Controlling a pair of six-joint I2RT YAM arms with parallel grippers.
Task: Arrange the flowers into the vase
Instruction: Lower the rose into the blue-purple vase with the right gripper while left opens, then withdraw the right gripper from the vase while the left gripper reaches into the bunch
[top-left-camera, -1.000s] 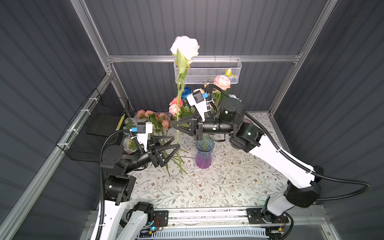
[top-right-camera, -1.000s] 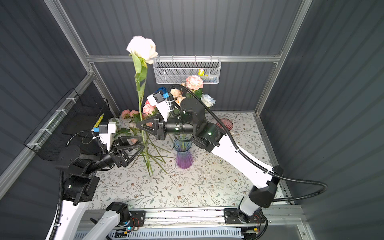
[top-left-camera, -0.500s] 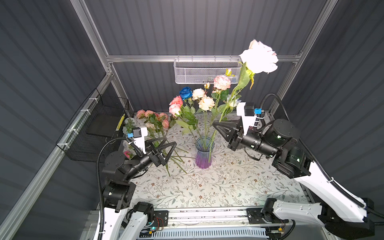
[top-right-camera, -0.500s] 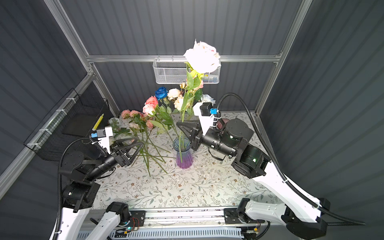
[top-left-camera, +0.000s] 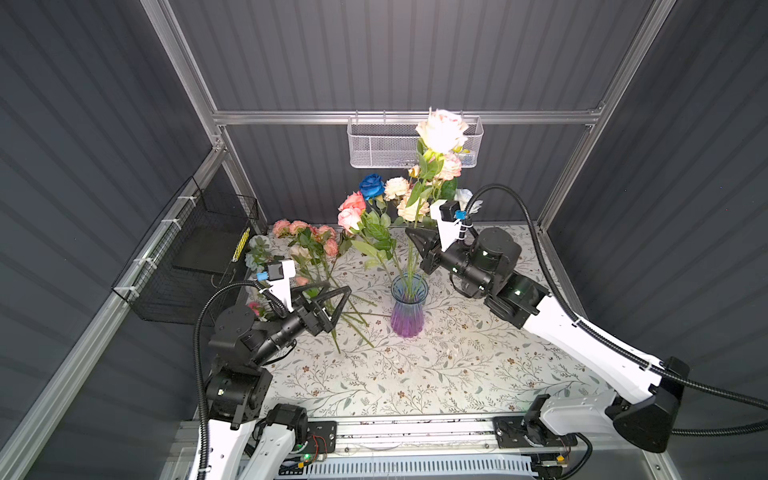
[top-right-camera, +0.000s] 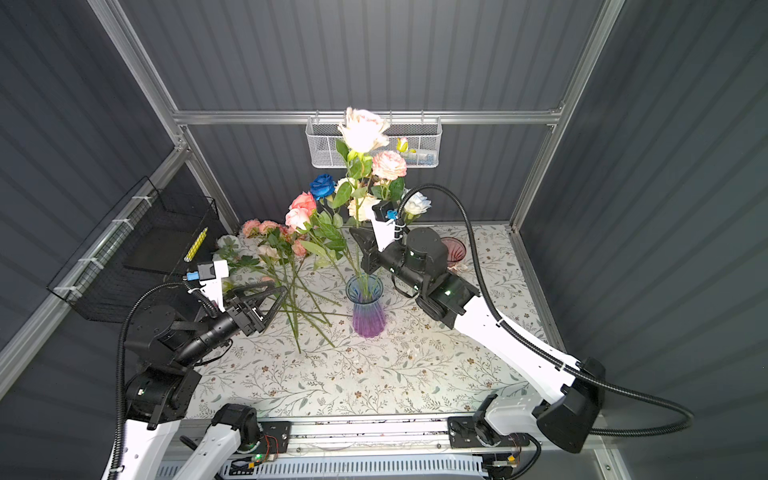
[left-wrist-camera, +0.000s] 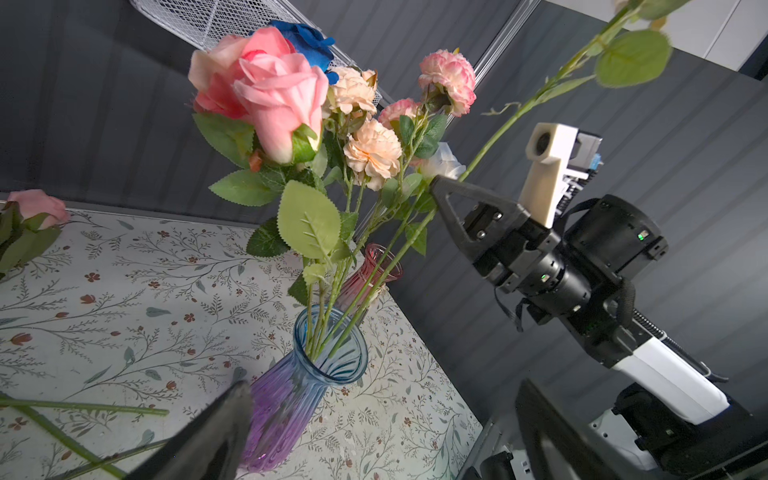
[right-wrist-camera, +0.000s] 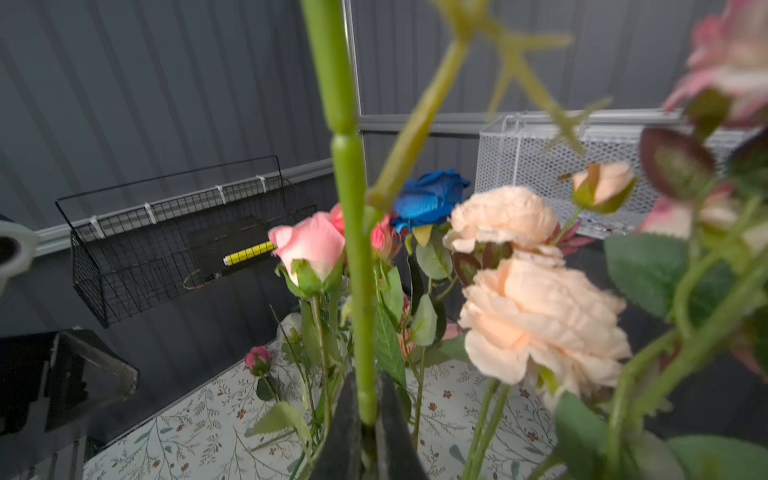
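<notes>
Right gripper (top-left-camera: 411, 235) has swung the cream rose (top-left-camera: 441, 131) across from the left side. Its jaws pinch the stem, whose end now sits in the vase (top-left-camera: 409, 307) mouth just below them. Left gripper (top-left-camera: 337, 291) jaws are spread and empty, with loose flowers (top-left-camera: 316, 249) on the tabletop just beyond; the right gripper's release looks next.

No text, label, brand or number is legible anywhere.
</notes>
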